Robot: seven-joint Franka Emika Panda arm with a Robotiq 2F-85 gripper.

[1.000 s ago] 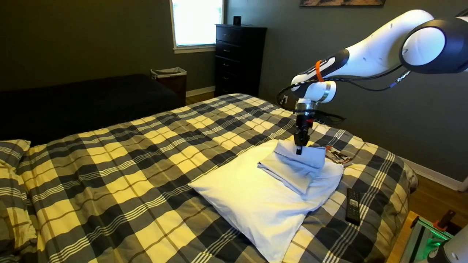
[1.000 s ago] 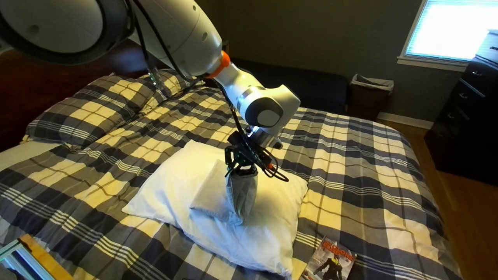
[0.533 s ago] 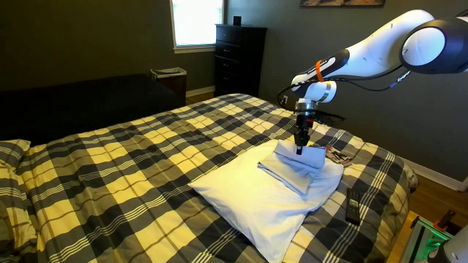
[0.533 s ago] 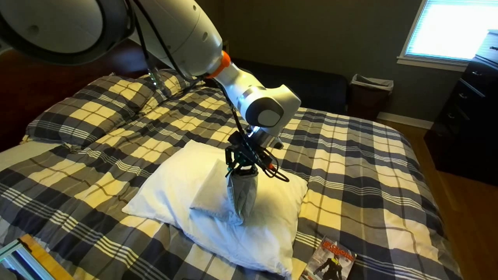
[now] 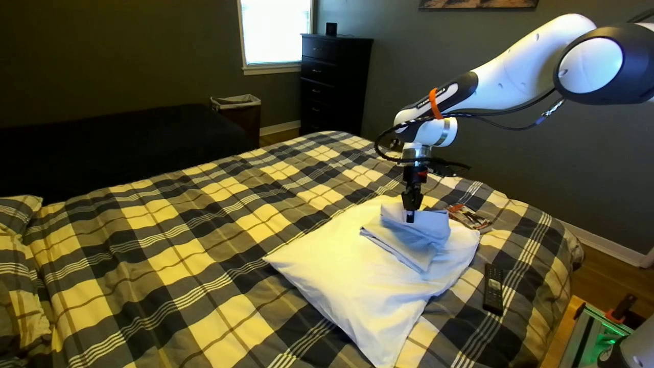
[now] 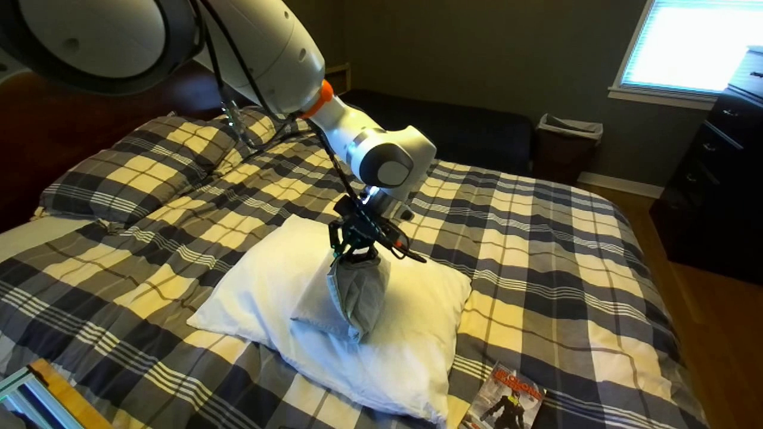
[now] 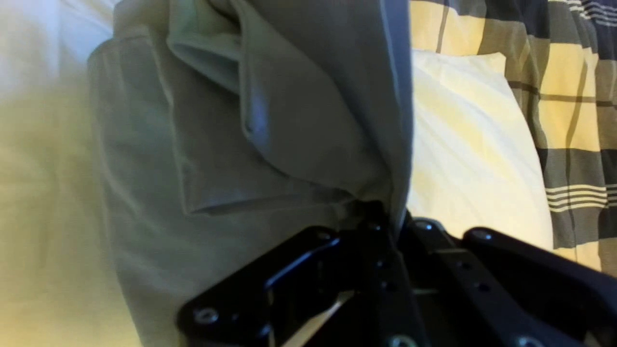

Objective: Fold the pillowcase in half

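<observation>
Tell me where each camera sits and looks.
An exterior view: beside the plaid bed, facing the tall black dresser; white robot arm, black gripper show.
An exterior view: beside the bed, facing across, dark brown headboard at left; arm, gripper show.
Wrist view: on the arm, facing down at the folded grey fabric pillowcase; only gripper shows.
Both exterior views share the puffy white pillow.

In both exterior views we see grey walls (image 5: 153, 51), 1 bright window (image 5: 276, 30), a dark dresser (image 5: 334, 84) near it, and a lined bin (image 6: 563, 155) beside long, low dark furniture (image 5: 127, 138). We also see brown wooden floor (image 6: 733, 351) beside the dresser.
</observation>
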